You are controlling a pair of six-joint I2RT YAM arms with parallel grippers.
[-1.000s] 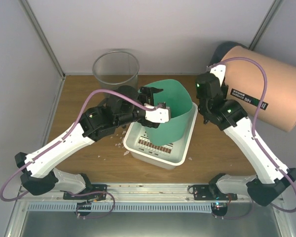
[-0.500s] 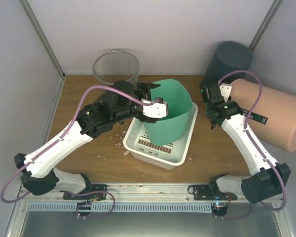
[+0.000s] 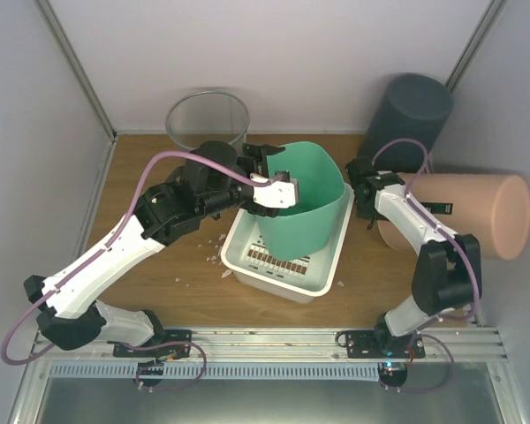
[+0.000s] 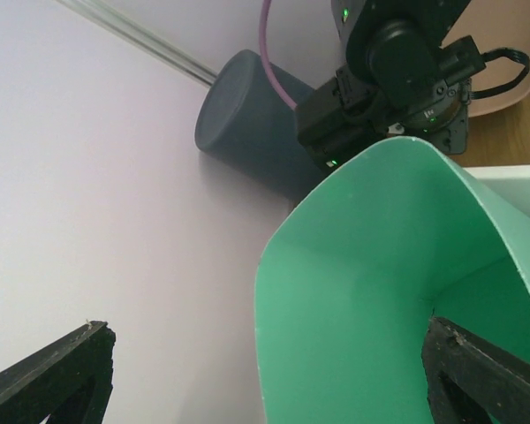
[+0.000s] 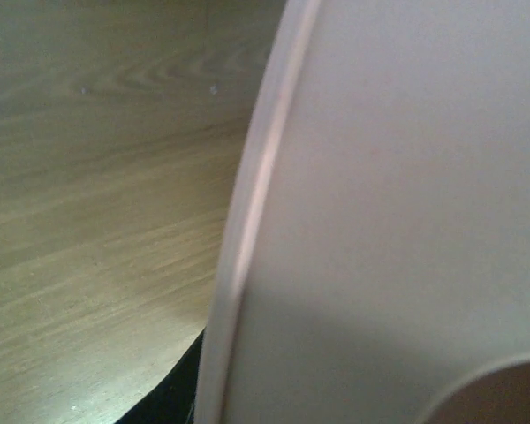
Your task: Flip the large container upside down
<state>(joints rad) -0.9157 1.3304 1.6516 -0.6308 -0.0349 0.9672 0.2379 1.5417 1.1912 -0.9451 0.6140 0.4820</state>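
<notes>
Large peach container [image 3: 459,216] is laid on its side at the table's right, judged half-flipped, with its rim right against the right gripper [image 3: 369,208]. That gripper's finger state cannot be told. Left gripper [image 3: 281,187] is spread wide astride the green bin [image 3: 309,208] wall, likely to steady it, with nothing clamped.

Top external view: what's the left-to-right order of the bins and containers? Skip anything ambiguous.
wire mesh bin → green container → dark grey bin → peach bin, on its side and reaching farthest right. The white tray is left out because it spans the same stretch as the green container.
</notes>
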